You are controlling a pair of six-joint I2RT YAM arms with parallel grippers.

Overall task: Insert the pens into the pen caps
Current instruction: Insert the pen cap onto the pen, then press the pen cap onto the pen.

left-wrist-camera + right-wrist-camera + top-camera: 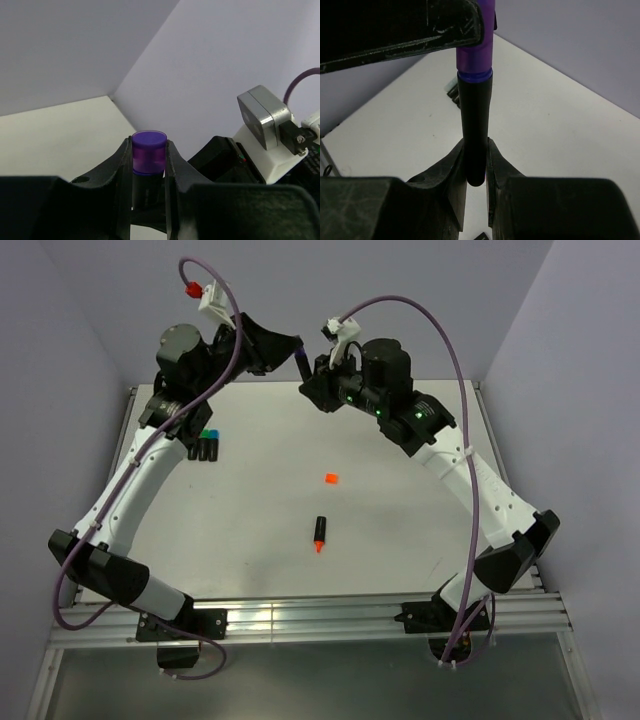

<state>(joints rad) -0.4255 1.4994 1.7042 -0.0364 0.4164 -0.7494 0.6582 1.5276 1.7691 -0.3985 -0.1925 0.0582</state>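
Raised and meeting mid-air, left end effector (148, 167) pinching purple cap (148, 150), right end effector (476, 162) clamping black pen (475, 110)

Clamped left tool (149, 150) faces clamped right tool (475, 150) midair.

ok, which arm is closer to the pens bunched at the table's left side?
Left. The left arm passes right beside the bunched pens; the right arm sits well off to their right.

Markings check: we find nothing legible.
We read no lettering or number on the purple pen (475, 110) in the right gripper (475, 150), nor on the purple cap (148, 155) in the left gripper (148, 146).
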